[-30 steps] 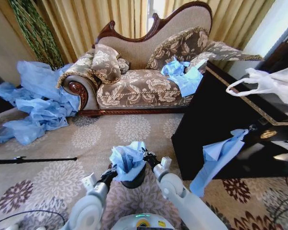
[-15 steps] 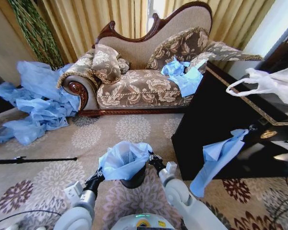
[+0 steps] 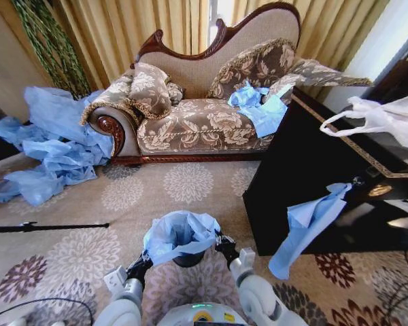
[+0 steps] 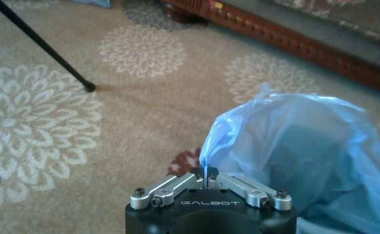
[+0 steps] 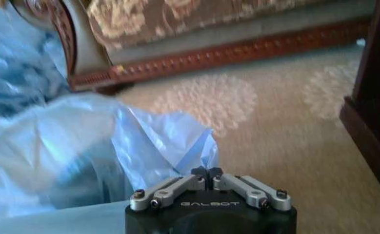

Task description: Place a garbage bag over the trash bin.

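Note:
The light blue garbage bag (image 3: 180,234) is spread open over the black trash bin (image 3: 189,259), whose dark side shows just beneath it on the carpet in front of me. My left gripper (image 3: 141,261) is shut on the bag's left edge. My right gripper (image 3: 223,243) is shut on its right edge. In the left wrist view the left gripper (image 4: 206,176) pinches a thin fold of the garbage bag (image 4: 294,156), with the bin dark through the plastic. In the right wrist view the right gripper (image 5: 207,171) pinches a corner of the garbage bag (image 5: 98,151).
A patterned sofa (image 3: 204,122) stands beyond the bin, with blue plastic (image 3: 258,105) on it. A heap of blue sheeting (image 3: 51,146) lies at the left. A black cabinet (image 3: 313,176) at the right carries a white plastic bag (image 3: 384,119) and a hanging blue bag (image 3: 306,224). A black rod (image 3: 47,226) lies on the carpet.
Both grippers have drawn apart and down toward me. The bag went from a bunched wad to an open mouth stretched lower over the bin.

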